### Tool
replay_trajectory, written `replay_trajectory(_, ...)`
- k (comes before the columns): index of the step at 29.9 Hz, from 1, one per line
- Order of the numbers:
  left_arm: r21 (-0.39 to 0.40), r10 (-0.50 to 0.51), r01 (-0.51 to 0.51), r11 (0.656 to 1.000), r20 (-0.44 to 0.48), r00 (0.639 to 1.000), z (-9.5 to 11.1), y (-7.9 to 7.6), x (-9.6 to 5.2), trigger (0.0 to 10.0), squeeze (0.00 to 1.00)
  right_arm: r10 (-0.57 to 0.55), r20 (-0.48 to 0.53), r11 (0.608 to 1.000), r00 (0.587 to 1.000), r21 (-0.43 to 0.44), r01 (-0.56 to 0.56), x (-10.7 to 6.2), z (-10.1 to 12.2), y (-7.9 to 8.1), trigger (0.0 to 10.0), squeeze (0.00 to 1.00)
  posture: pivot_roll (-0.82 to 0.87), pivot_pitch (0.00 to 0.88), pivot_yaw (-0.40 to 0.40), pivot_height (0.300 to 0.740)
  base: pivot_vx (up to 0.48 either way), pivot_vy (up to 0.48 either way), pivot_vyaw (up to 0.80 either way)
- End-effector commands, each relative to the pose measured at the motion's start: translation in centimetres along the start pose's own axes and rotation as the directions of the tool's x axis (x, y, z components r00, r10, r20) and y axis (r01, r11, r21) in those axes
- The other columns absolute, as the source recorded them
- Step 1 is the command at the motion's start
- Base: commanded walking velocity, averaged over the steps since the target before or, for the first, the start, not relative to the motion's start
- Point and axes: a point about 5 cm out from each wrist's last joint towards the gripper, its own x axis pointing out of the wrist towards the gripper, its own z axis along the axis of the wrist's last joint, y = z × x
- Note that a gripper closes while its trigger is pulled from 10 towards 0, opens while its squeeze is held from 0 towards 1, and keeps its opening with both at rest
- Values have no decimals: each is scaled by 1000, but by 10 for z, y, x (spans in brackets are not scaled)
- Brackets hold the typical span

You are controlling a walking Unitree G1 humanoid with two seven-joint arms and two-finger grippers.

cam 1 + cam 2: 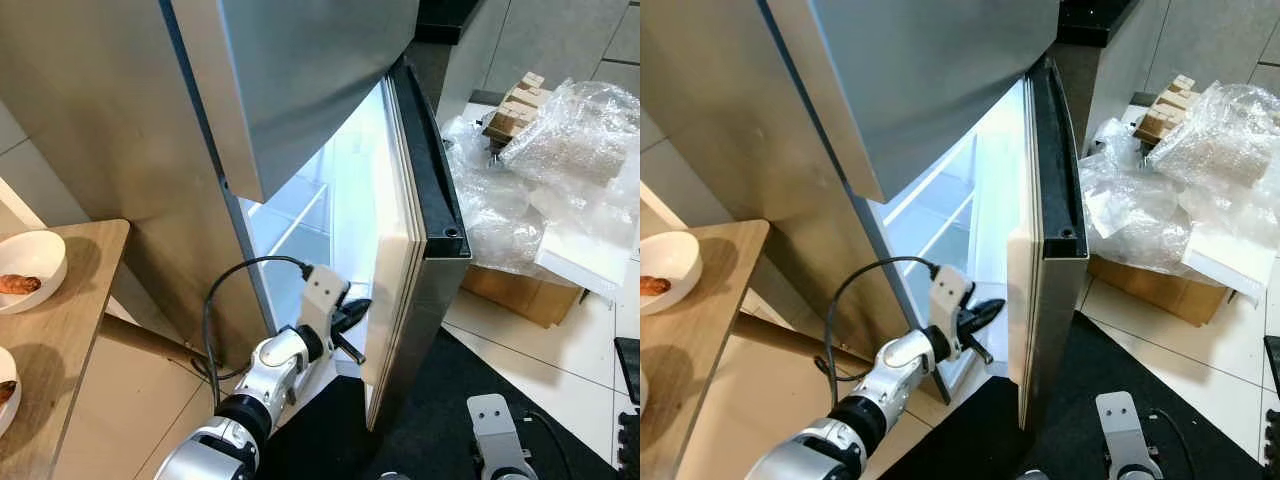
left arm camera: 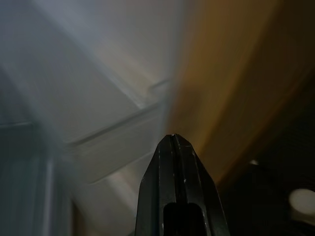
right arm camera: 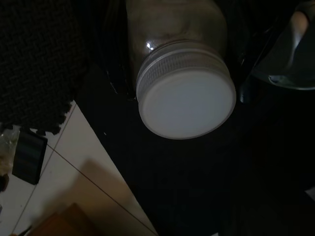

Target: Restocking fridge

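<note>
The steel fridge's lower door (image 1: 432,205) stands partly open, showing a lit white interior with clear shelves (image 1: 300,215). The upper door (image 1: 300,70) hangs above it. My left gripper (image 1: 358,308) is shut, empty, with its tip in the gap by the open door's inner edge. In the left wrist view its fingers (image 2: 173,147) are pressed together and point at a clear door bin (image 2: 113,147). My right gripper (image 3: 179,69) is shut on a glass jar (image 3: 184,96) with a white lid, held low over the dark floor mat. The right wrist (image 1: 495,425) shows at the bottom edge.
A wooden table (image 1: 70,330) at the left carries white bowls (image 1: 30,268) of food. To the right of the door, crumpled plastic wrap (image 1: 560,150) lies on a cardboard box (image 1: 520,290). A black mat (image 1: 440,400) covers the floor in front of the fridge.
</note>
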Motion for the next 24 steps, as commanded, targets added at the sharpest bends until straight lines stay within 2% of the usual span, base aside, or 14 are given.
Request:
replay_trajectory(1, 23, 230, -229, 973, -110, 967, -27, 39, -36, 10000, 0, 22, -15, 1000, 1000, -12, -23, -1, -3, 5, 10000, 0, -190, 132, 69, 740, 0, 0, 0)
replay_trajectory(2, 45, 326, -322, 945, -136, 936, -34, 54, -52, 10000, 0, 24, -13, 1000, 1000, -15, -24, -1, -3, 5, 10000, 0, -190, 131, 67, 740, 0, 0, 0)
replay_trajectory(4, 58, 458, -455, 889, -156, 875, -44, 72, -77, 10000, 0, 30, -8, 999, 1000, -27, -31, -1, -2, 6, 10000, 0, -189, 129, 64, 740, 0, 0, 0)
replay_trajectory(5, 58, 458, -455, 889, -156, 875, -44, 72, -77, 10000, 0, 30, -8, 999, 1000, -27, -31, -1, -2, 6, 10000, 0, -189, 129, 64, 740, 0, 0, 0)
replay_trajectory(8, 65, 610, -609, 791, -179, 772, -58, 89, -112, 10000, 0, 54, 3, 997, 999, -64, -54, -1, -1, 7, 10000, 0, -188, 126, 60, 740, 0, 0, 0)
replay_trajectory(10, 45, 668, -675, 736, -206, 715, -67, 93, -130, 10000, 0, 64, 7, 995, 998, -75, -63, -1, -1, 8, 10000, 0, -186, 124, 55, 740, 0, 0, 0)
replay_trajectory(12, 28, 699, -713, 701, -225, 678, -73, 95, -140, 10000, 0, 68, 8, 995, 998, -79, -67, -1, -1, 8, 10000, 0, -184, 124, 54, 740, 0, 0, 0)
replay_trajectory(13, 28, 699, -713, 701, -225, 678, -73, 95, -140, 10000, 0, 68, 8, 995, 998, -79, -67, -1, -1, 8, 10000, 0, -184, 124, 54, 740, 0, 0, 0)
replay_trajectory(14, 27, 709, -725, 688, -239, 664, -77, 95, -146, 10000, 0, 74, 11, 993, 997, -89, -73, -1, 0, 9, 10000, 0, -183, 123, 52, 740, 0, 0, 0)
replay_trajectory(16, 33, 709, -729, 684, -266, 653, -85, 91, -153, 10000, 0, 85, 17, 991, 996, -101, -83, -1, 2, 10, 10000, 0, -178, 117, 52, 740, 0, 0, 0)
replay_trajectory(21, 32, 672, -726, 687, -409, 618, -111, 75, -165, 10000, 0, 136, 27, 982, 990, -136, -131, 0, 8, 21, 10000, 0, -168, 106, 52, 740, 0, 0, 0)
replay_trajectory(22, 32, 672, -726, 687, -409, 618, -111, 75, -165, 10000, 0, 136, 27, 982, 990, -136, -131, 0, 8, 21, 10000, 0, -168, 106, 52, 740, 0, 0, 0)
replay_trajectory(24, 37, 644, -720, 693, -481, 595, -123, 67, -173, 10000, 0, 142, 26, 980, 989, -142, -137, 1, 9, 25, 10000, 0, -168, 96, 55, 740, 0, 0, 0)
